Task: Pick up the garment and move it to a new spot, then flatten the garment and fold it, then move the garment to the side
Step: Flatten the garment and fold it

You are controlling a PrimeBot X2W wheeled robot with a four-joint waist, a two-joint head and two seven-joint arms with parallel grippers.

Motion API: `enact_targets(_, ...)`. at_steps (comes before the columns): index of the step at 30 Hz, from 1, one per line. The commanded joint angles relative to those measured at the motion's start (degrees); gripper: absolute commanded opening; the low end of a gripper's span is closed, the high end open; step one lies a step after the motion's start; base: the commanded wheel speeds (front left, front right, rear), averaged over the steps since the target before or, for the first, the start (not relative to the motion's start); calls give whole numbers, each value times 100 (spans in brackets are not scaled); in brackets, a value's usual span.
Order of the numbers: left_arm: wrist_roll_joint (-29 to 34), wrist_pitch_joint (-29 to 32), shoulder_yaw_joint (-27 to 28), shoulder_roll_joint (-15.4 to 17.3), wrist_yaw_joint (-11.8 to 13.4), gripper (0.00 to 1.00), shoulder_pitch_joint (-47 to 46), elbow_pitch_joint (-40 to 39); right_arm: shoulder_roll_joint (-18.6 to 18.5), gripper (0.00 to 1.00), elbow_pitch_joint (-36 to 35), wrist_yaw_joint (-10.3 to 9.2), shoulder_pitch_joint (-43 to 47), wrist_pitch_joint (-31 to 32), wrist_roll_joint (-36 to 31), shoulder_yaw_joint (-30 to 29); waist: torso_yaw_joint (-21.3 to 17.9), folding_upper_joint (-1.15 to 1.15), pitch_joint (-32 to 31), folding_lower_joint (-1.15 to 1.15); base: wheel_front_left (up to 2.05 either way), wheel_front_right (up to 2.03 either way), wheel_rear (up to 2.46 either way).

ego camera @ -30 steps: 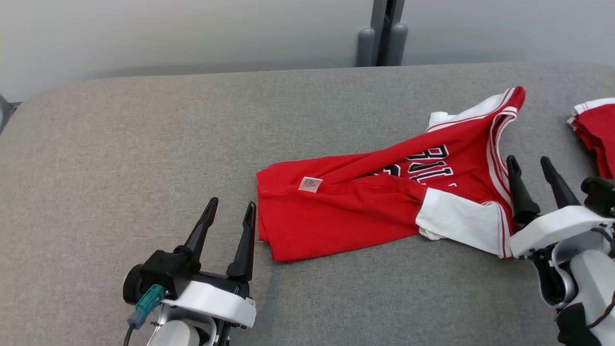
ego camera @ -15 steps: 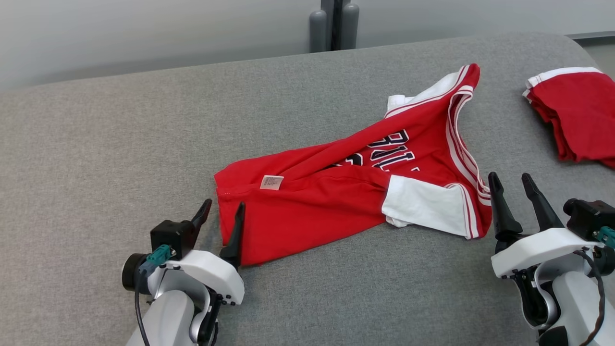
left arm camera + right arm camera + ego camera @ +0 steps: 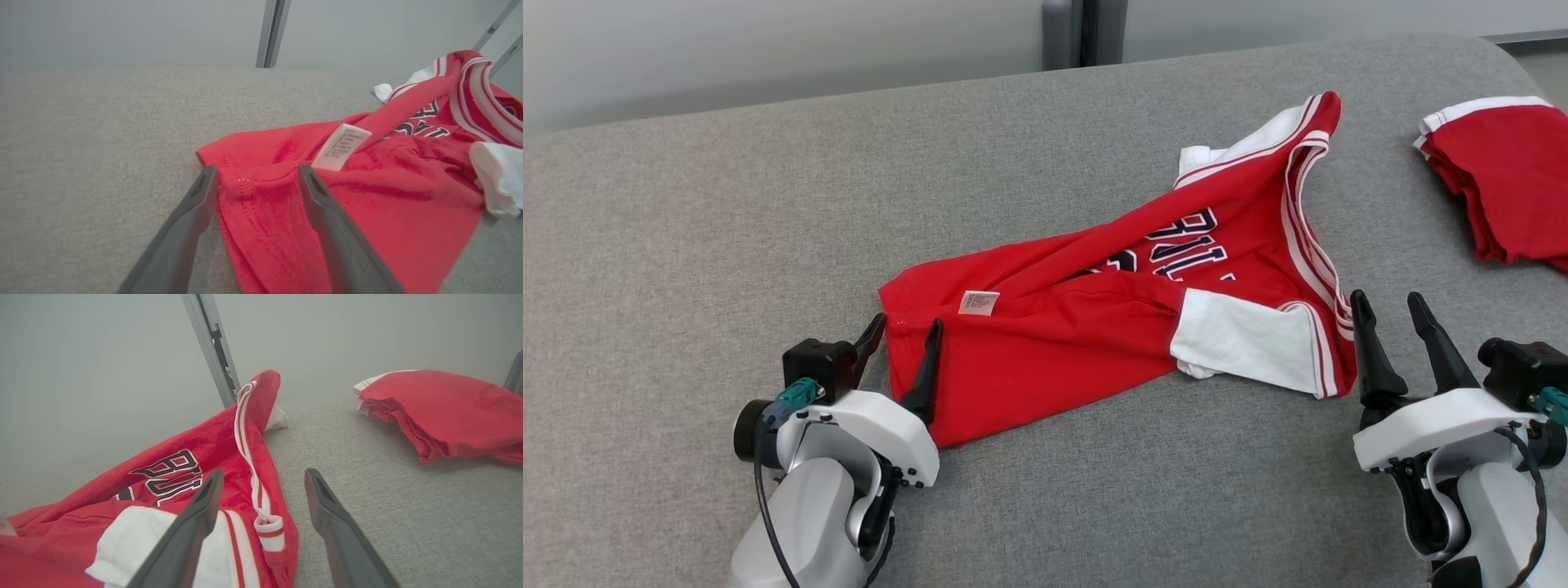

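Garment [image 3: 1054, 359] crumpled on grey table [image 3: 686, 245], unlifted; left gripper [image 3: 907, 323] spread wide astride hem corner [image 3: 245, 163], grasping nothing; right gripper [image 3: 1385, 298] likewise spread beside white sleeve [image 3: 1241, 347], empty; moving, flattening, folding all ahead.

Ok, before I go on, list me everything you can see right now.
jersey: one, red with white trim and dark lettering, crumpled mid-table
label: one, white, on the jersey near its hem
pile: one, folded red cloth with white trim, far right of the table
table: one, grey fabric top, under everything
post: one, grey, behind the table's far edge
left hand: one, dark fingers, open, straddling the jersey's hem corner
right hand: one, dark fingers, open, at the jersey's striped end
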Motion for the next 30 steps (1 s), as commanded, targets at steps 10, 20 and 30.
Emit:
enact_targets(10,-62,-14,-117,29,59,100,-172,180,47,100,6,-1,45,12,-70,-110,0,0,25,0,0,0,0)
enact_targets(20,-129,-14,-155,28,25,60,-170,352,90,100,47,-1,67,23,-86,-145,10,0,-32,0,0,0,0)
enact_targets(30,-198,-14,-150,29,19,0,-228,229,89,100,57,-1,85,25,-95,-135,28,0,-83,0,0,0,0)
